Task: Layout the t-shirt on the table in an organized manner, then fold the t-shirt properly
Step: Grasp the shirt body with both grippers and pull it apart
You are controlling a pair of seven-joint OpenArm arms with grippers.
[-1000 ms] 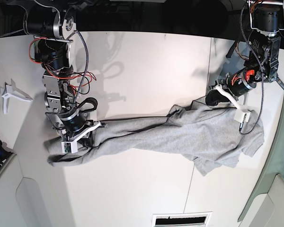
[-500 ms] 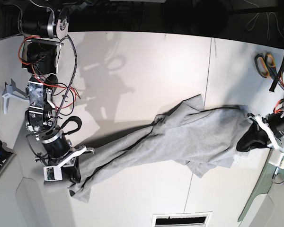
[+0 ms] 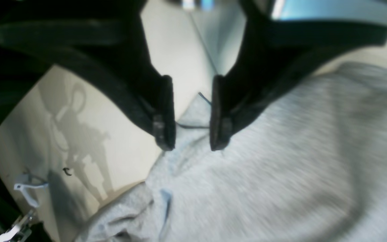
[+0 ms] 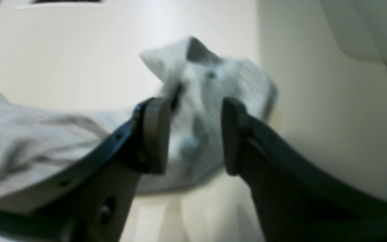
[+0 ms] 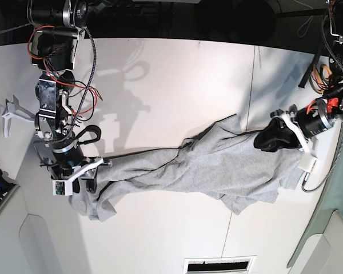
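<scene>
The light grey t-shirt (image 5: 217, 168) lies rumpled in a long band across the white table (image 5: 177, 80). In the base view my right gripper (image 5: 89, 179) hovers over the shirt's left end. In the right wrist view this gripper (image 4: 193, 137) is open, and a crumpled shirt corner (image 4: 207, 84) lies beyond the fingertips. My left gripper (image 5: 267, 140) sits at the shirt's right end. In the left wrist view it (image 3: 191, 136) is open well above the grey cloth (image 3: 264, 161), with nothing held. No lettering shows.
A white bracket (image 5: 14, 112) lies at the table's left edge, and a vent slot (image 5: 219, 265) sits at the front. A thin seam (image 5: 252, 91) crosses the tabletop. A grey-green panel (image 5: 334, 222) borders the right side. Cables hang by the left arm (image 5: 320, 74).
Both grippers have opened and let go of the shirt. The left gripper drew back inward from the right edge, the right gripper rose slightly, and the shirt's left end dropped onto the table.
</scene>
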